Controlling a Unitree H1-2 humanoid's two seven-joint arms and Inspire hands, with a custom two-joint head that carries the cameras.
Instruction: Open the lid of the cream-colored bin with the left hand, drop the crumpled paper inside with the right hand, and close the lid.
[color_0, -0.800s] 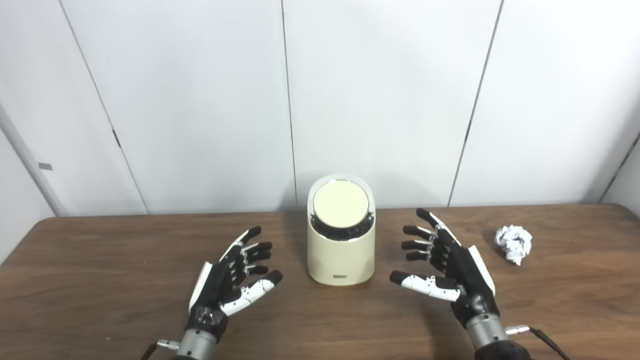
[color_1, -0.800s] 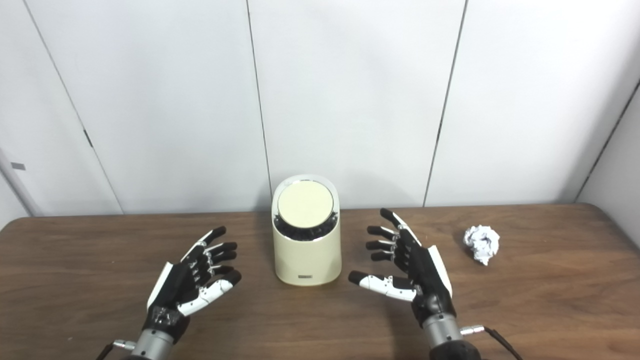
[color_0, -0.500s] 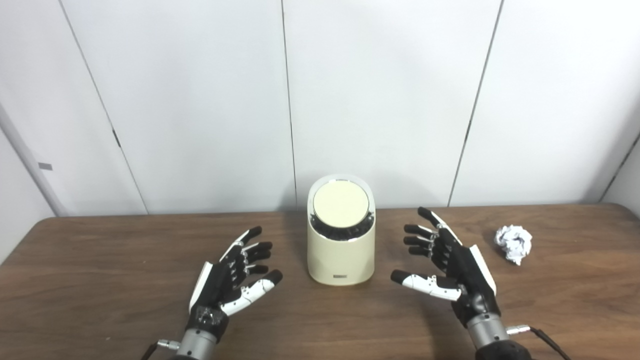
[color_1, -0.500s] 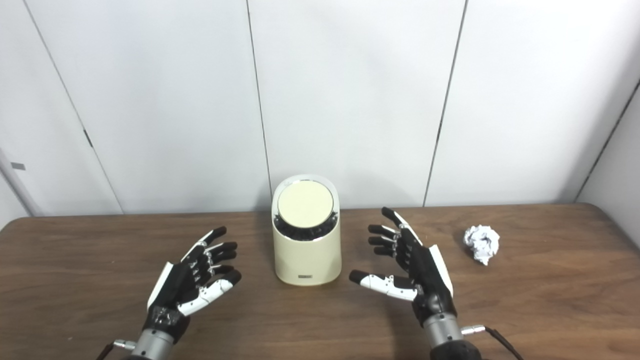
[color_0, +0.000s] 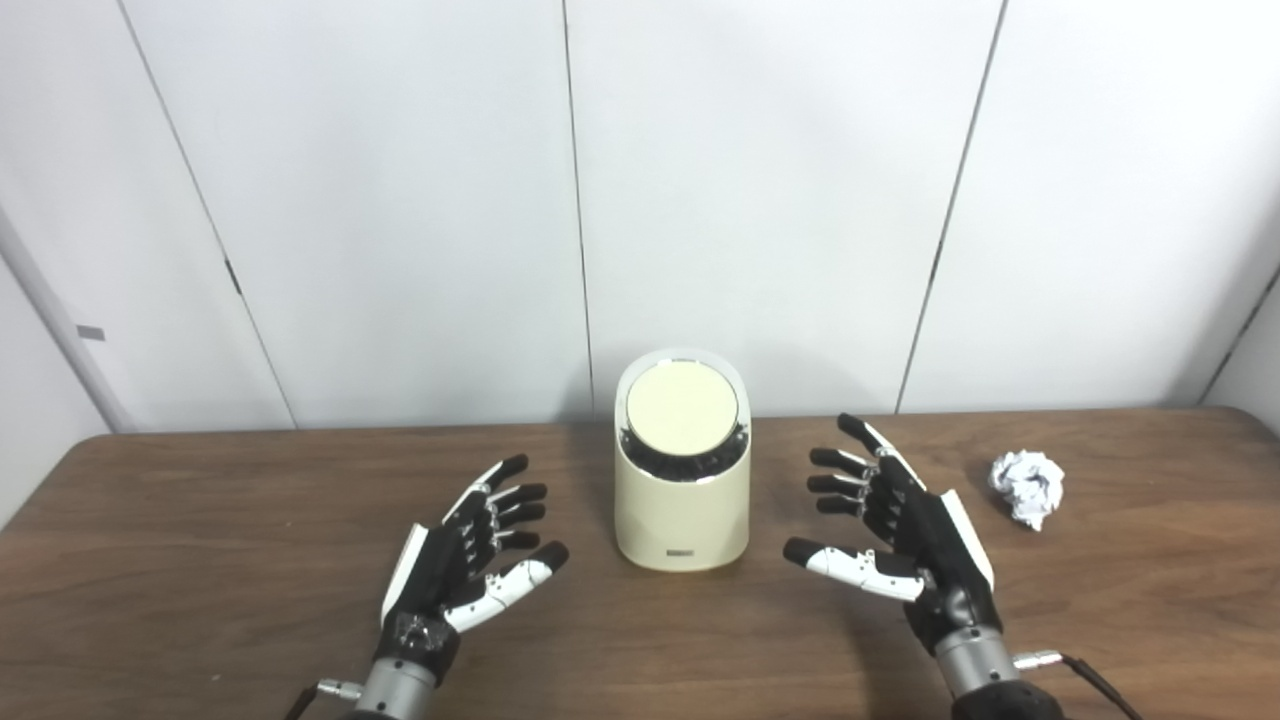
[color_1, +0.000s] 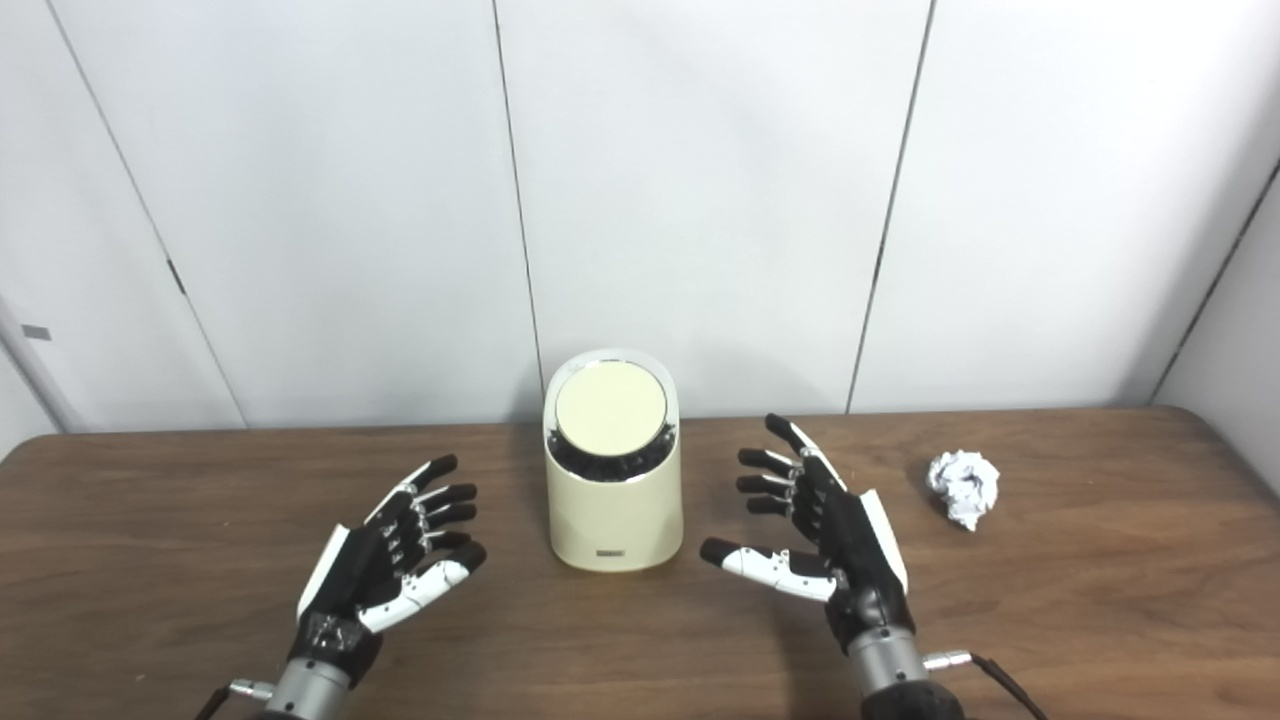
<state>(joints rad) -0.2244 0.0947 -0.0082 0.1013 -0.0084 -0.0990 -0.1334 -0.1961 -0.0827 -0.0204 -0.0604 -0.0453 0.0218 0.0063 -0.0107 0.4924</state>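
Standing: one bin (color_0: 682, 500), one crumpled paper (color_0: 1027, 485), two empty hands.

- You're looking at your left hand (color_0: 455, 572): black palm and fingers, white plate along the outer edge.
- Its thumb is white with a black tip; silver metal shows at the finger links.
- Your right hand (color_0: 915, 545) matches it: black body, white outer plate, white thumb, black tip.
- Both wrists end in grey metal cuffs.
- A small silver plug with a dark cable sticks out beside each cuff.
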